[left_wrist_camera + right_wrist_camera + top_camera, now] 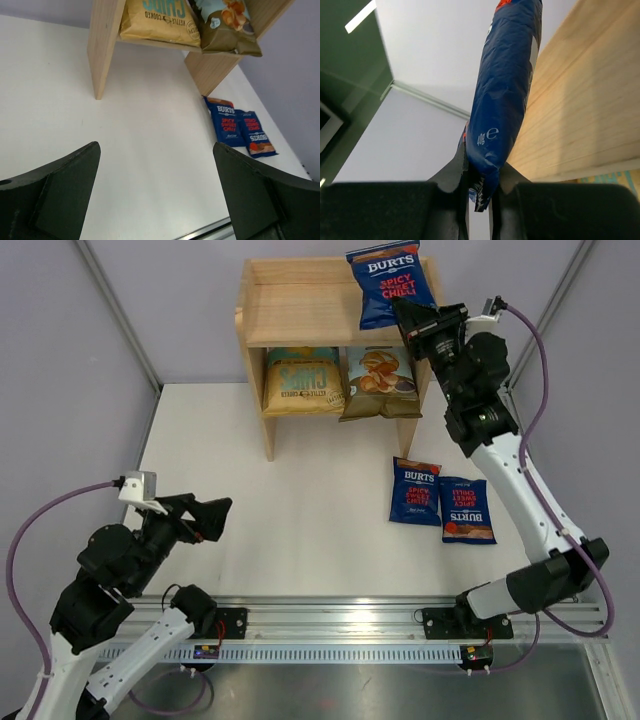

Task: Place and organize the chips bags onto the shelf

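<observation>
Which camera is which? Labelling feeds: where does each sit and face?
Top: high over the near edge, looking down on table, shelf, both arms; right gripper pinches a blue bag.
Left wrist: low over the table, facing the shelf's lower tier; its open fingers below.
Right wrist: looks up along the pinched bag beside the shelf top; fingers below.
Shared: top and left wrist both show the yellow bag and two flat blue bags.
</observation>
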